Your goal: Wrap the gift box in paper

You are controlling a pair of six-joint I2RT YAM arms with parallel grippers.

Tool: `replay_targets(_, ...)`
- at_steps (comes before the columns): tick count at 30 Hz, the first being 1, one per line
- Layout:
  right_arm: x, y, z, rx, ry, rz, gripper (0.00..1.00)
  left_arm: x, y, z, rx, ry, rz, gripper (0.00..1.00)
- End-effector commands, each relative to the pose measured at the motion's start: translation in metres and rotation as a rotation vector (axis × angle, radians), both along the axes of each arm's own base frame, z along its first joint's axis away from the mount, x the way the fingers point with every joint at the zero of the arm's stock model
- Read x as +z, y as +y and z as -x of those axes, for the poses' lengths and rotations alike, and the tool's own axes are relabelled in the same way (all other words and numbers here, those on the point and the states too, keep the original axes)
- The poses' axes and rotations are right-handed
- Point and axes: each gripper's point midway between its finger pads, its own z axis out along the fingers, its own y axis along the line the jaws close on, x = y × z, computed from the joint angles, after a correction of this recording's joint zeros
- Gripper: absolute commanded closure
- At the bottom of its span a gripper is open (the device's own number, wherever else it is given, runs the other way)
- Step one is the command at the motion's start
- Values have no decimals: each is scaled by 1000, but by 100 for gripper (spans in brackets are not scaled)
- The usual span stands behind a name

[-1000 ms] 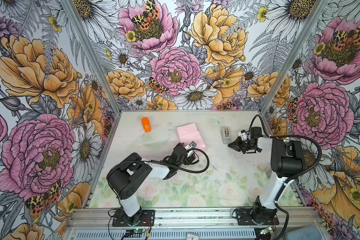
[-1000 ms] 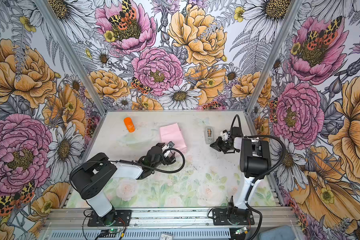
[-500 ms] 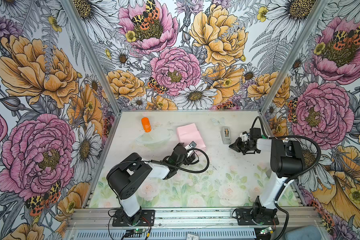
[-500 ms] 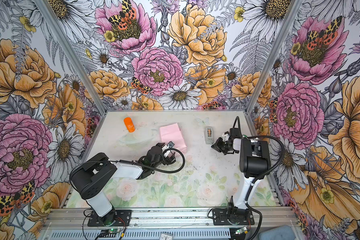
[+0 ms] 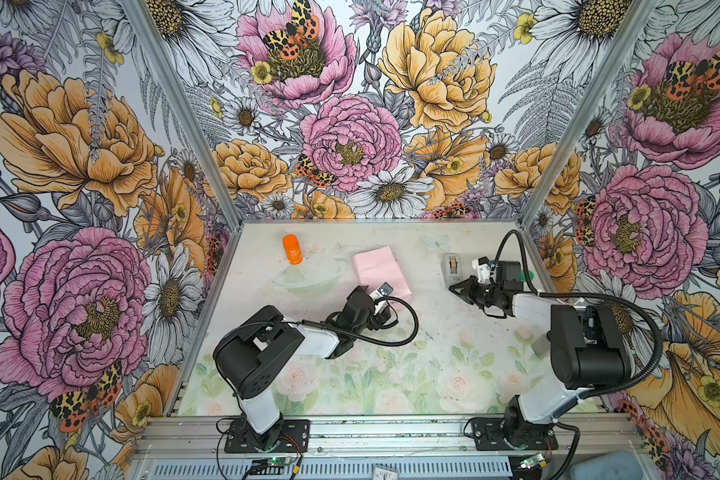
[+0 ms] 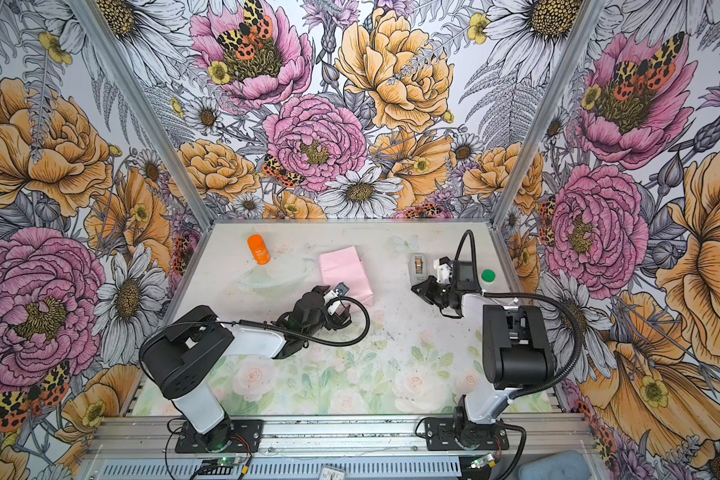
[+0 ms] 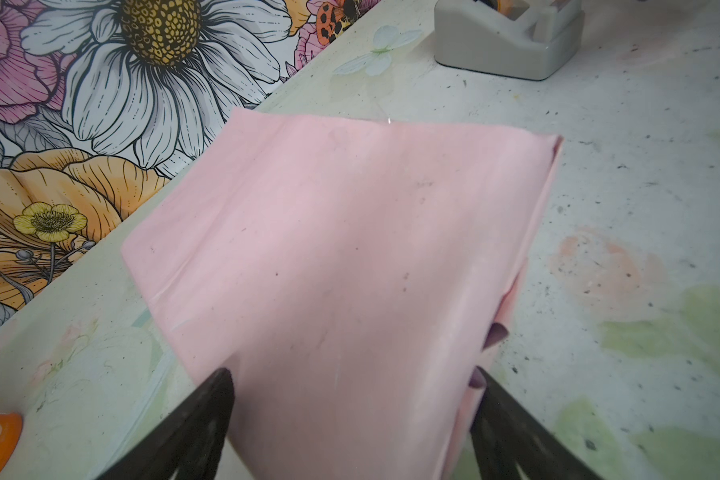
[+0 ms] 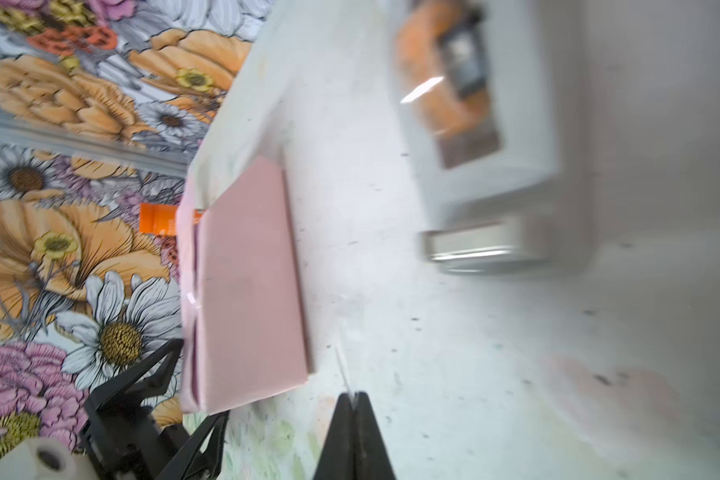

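My left claw (image 7: 352,374) stands spread wide astride the near end of the pink paper (image 5: 381,272), folded over the hidden gift box and lying eleven-to-five o'clock on the table (image 5: 433,332), while my clenched right claw (image 5: 454,287) sits farther off, the paper at its nine o'clock.

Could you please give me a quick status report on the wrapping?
Left gripper straddling near end of the paper, grip unclear; right gripper shut. Paper folded pink-side-out, gift box not visible. Tape dispenser close by right gripper, apart from paper.
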Motion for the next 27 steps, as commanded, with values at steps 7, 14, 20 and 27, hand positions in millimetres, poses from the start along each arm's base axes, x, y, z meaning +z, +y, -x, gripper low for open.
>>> replay_targets(7, 47, 95, 34, 280, -243, -65, 100, -27, 14, 10, 27, 91, -39, 12)
replay_targets(14, 52, 127, 55, 373, -277, -95, 100, -23, 14, 9, 26, 84, -31, 12)
replay_targets(20, 48, 151, 63, 442, -269, -122, 100, -22, 14, 9, 27, 83, -29, 13)
replay_targets(27, 33, 163, 61, 453, -238, -108, 100, -22, 14, 9, 25, 81, -29, 12)
